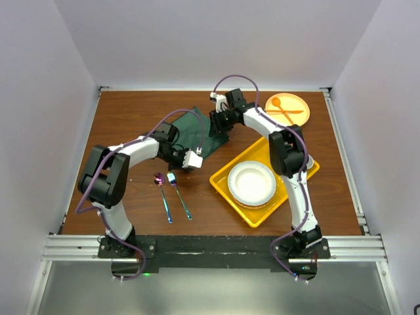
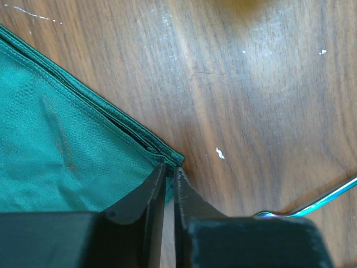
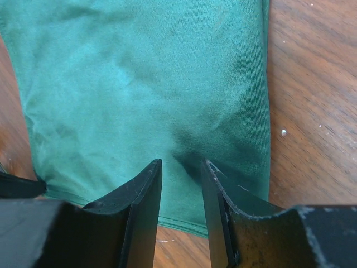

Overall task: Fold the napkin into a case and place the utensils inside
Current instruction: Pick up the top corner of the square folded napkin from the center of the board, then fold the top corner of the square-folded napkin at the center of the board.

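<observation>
The dark green napkin [image 1: 197, 131] lies folded on the wooden table at the back centre. My left gripper [image 1: 190, 161] is at its near corner. In the left wrist view the left gripper [image 2: 170, 166] is shut on that layered corner of the napkin [image 2: 56, 145]. My right gripper [image 1: 218, 131] is over the napkin's right part. In the right wrist view the right gripper [image 3: 181, 162] is open, its fingers just above the napkin [image 3: 145, 84] near one hemmed edge. The iridescent spoon [image 1: 163, 193] and fork [image 1: 180, 195] lie side by side near the front. One shiny handle [image 2: 318, 202] shows in the left wrist view.
A yellow tray [image 1: 226, 190] holding white plates [image 1: 251, 182] sits to the right of the utensils, under the right arm. An orange plate [image 1: 298, 105] with an orange spoon and fork is at the back right. White walls enclose the table.
</observation>
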Action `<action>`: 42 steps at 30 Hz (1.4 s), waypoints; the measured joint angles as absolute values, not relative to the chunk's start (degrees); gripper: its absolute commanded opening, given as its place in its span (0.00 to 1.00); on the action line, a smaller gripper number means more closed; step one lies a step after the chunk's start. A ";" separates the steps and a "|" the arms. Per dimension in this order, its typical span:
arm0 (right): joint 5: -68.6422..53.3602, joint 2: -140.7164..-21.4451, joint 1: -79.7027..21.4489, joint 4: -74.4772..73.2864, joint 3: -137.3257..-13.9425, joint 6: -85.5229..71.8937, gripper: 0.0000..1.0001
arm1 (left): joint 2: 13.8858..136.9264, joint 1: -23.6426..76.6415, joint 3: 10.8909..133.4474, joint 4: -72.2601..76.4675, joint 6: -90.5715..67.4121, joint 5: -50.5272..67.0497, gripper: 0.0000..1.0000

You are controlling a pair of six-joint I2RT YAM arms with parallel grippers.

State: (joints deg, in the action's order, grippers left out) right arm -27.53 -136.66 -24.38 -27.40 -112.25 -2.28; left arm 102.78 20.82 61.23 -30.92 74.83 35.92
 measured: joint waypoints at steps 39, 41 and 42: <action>-28.62 -135.57 -21.82 -26.87 -114.43 -4.95 0.80 | 113.56 14.94 77.25 2.57 44.99 27.81 0.00; -28.10 -135.39 -21.32 -26.87 -114.43 -4.95 0.80 | 116.11 14.83 79.00 5.63 43.68 26.39 0.00; -28.01 -135.35 -21.17 -26.87 -114.43 -4.95 0.79 | 117.03 14.76 79.72 6.59 43.29 26.04 0.00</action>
State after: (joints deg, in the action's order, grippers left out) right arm -28.01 -135.35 -21.17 -26.87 -114.43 -4.95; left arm 117.03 14.76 79.72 6.59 43.29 26.04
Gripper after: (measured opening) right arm 0.801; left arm 0.012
